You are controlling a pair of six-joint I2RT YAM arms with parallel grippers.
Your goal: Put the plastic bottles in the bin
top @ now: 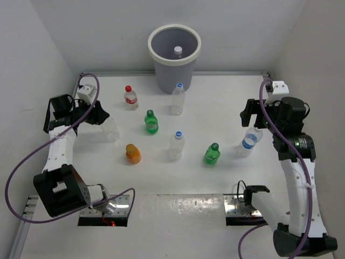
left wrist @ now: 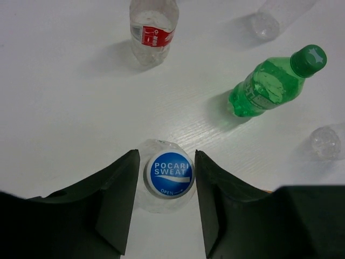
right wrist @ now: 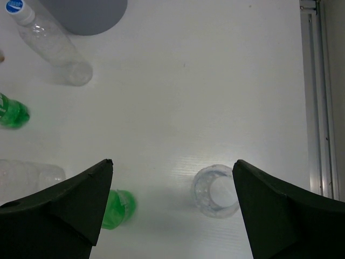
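Note:
The grey bin (top: 174,33) stands at the back with one white-capped bottle (top: 178,50) inside. My left gripper (top: 103,117) is open, its jaws on either side of the blue cap of an upright clear bottle (left wrist: 168,174), with thin gaps showing. My right gripper (top: 250,120) is wide open above another clear bottle (top: 248,142). In the right wrist view that bottle (right wrist: 215,190) sits just inside the right finger. Standing on the table are a red-capped bottle (top: 130,98), two green bottles (top: 151,122) (top: 212,154), an orange one (top: 132,154) and two clear blue-capped ones (top: 178,98) (top: 176,145).
White walls close the table at the left, back and right. A metal rail (right wrist: 315,91) runs along the right edge. The bin's base (right wrist: 86,13) shows in the right wrist view. Cables loop from both arms near the front.

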